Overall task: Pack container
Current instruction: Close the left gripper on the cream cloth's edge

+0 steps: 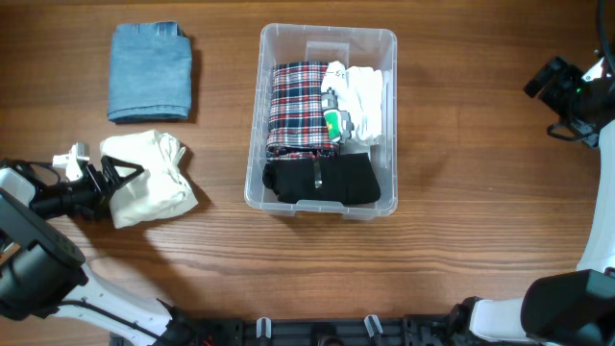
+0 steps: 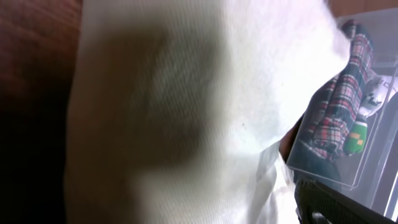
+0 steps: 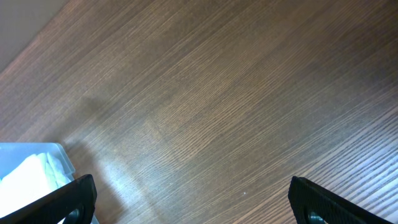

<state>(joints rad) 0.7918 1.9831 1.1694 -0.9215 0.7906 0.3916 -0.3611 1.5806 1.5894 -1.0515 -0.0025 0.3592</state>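
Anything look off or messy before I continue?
The cream cloth by the left tool lies crumpled on the table, unlike the neatly folded denim. Nothing is spilled, and the container sits square.

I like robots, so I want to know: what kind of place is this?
Probably a robot lab, not a home: robot arms work at a wooden table, and a clear container holds folded clothes.
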